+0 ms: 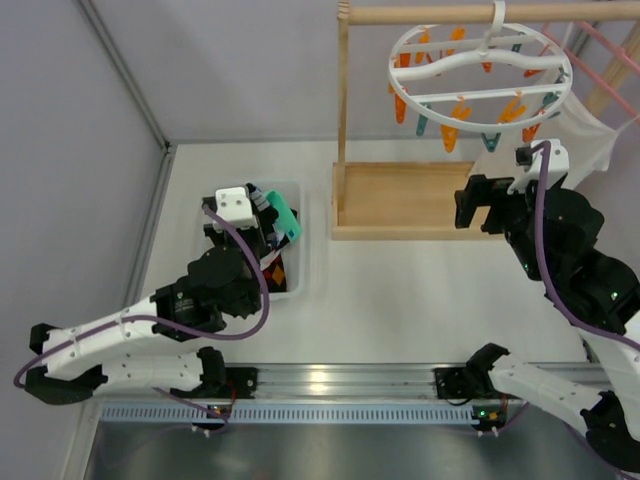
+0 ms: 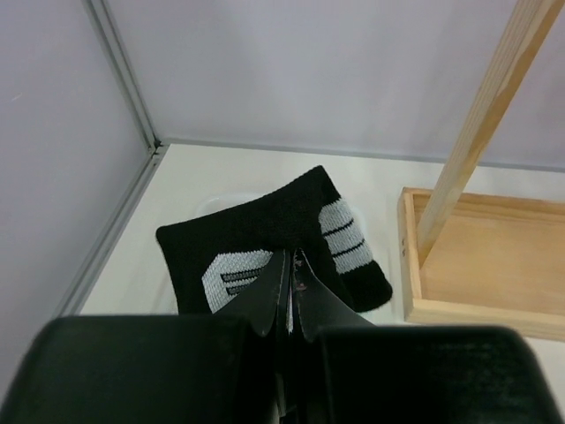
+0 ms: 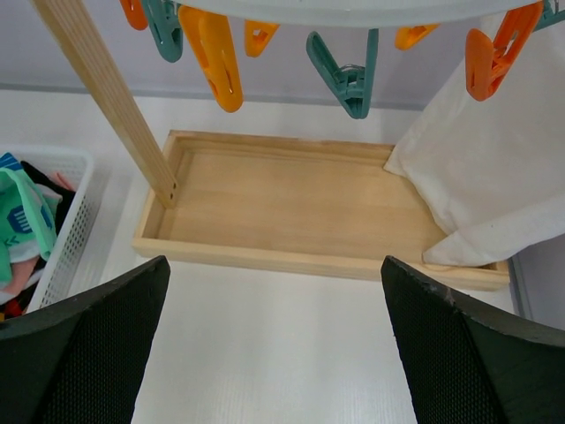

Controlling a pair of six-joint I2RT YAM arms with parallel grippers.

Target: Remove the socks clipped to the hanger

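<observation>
Wrist views are showing what the top view hides: the left gripper (image 2: pixel 291 261) is pinching shut on a black sock (image 2: pixel 265 225) over the basket (image 1: pixel 303 250), where a teal sock (image 3: pixel 22 212) is lying. The right gripper (image 3: pixel 274 265), jaws wide, is hovering at the tray's (image 3: pixel 291 203) near edge, under the hanger (image 1: pixel 470 62).

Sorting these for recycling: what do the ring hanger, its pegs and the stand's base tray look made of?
Ring hanger: white plastic, smooth moulded bars. Pegs: orange and teal plastic, glossy; a teal one shows what looks like a metal spring. Base tray: pale wood, visible grain, matte.
</observation>
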